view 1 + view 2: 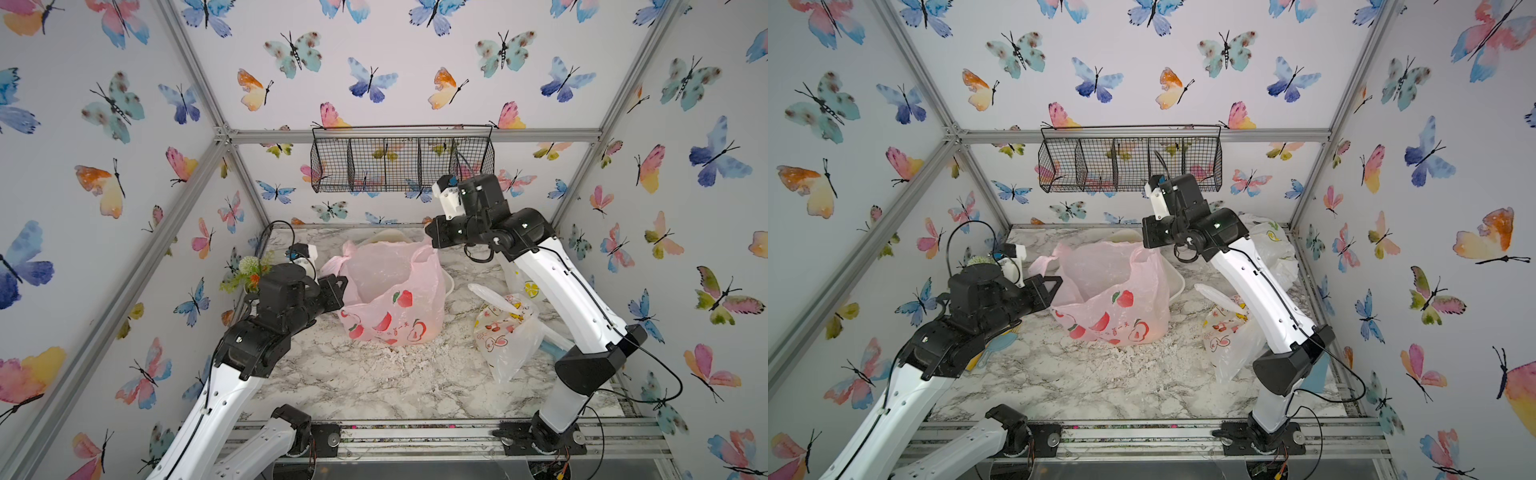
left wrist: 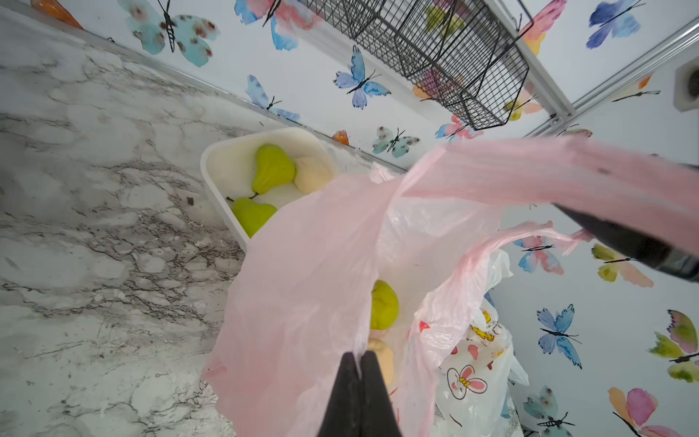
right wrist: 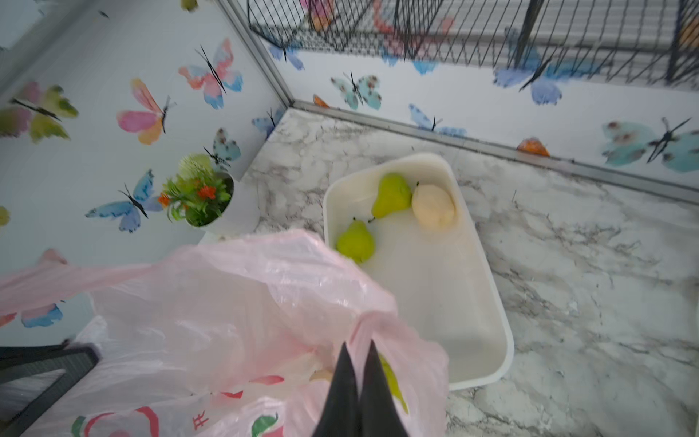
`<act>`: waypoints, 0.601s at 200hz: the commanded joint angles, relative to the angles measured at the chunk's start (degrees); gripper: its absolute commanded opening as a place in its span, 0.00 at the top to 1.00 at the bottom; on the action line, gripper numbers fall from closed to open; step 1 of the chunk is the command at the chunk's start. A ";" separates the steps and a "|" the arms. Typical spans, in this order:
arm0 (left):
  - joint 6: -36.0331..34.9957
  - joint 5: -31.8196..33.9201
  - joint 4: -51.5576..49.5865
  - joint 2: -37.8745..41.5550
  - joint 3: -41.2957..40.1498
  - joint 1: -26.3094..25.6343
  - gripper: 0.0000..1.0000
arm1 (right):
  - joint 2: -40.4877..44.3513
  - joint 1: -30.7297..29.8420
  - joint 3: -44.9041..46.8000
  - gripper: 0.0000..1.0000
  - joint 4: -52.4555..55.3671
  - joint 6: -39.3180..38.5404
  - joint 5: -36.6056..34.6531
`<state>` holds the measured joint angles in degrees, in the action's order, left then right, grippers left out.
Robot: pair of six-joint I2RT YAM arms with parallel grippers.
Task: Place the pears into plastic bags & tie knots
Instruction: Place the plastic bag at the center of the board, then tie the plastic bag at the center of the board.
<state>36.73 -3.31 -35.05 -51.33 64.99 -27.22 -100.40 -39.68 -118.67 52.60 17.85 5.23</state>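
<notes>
The pink plastic bag [image 1: 395, 299] [image 1: 1113, 299] with apple prints stands open mid-table. My left gripper [image 2: 359, 355] [image 1: 336, 291] is shut on its near-left rim. My right gripper [image 3: 357, 346] [image 1: 430, 239] is shut on the far-right handle. Inside the bag lie a green pear [image 2: 384, 304] and a cream pear [image 2: 382, 359]. Behind it, the white tray [image 3: 454, 302] holds two green pears [image 3: 391, 195] [image 3: 355, 242] and a cream one [image 3: 433, 206]. To the right lies a doodle bag [image 1: 505, 332] with a gathered top; I cannot tell whether it is a knot.
A lemon-print bag [image 1: 528, 289] lies behind the doodle bag, under my right arm. A flower pot [image 3: 200, 196] stands in the back left corner. A black wire basket [image 1: 399, 162] hangs on the back wall above the tray.
</notes>
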 commanded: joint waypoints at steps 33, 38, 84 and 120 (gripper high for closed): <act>0.27 1.12 8.98 -8.94 1.08 -3.19 1.00 | -0.91 -0.75 -2.17 0.59 -0.55 -4.62 -11.41; -0.15 0.97 9.41 -9.39 1.17 -3.19 1.00 | -0.58 -0.76 -2.45 0.55 -0.86 -5.51 -10.94; -2.52 -0.17 12.81 -12.15 0.61 -3.20 1.00 | 3.20 -0.88 -4.09 0.41 -3.60 -7.49 -8.27; -3.77 0.11 17.95 -14.00 -2.37 -3.21 1.00 | 2.99 -4.02 -6.98 0.41 -7.04 3.46 3.96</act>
<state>35.03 -2.92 -22.22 -64.38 64.60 -30.24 -98.48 -41.41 -124.75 49.82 14.74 1.32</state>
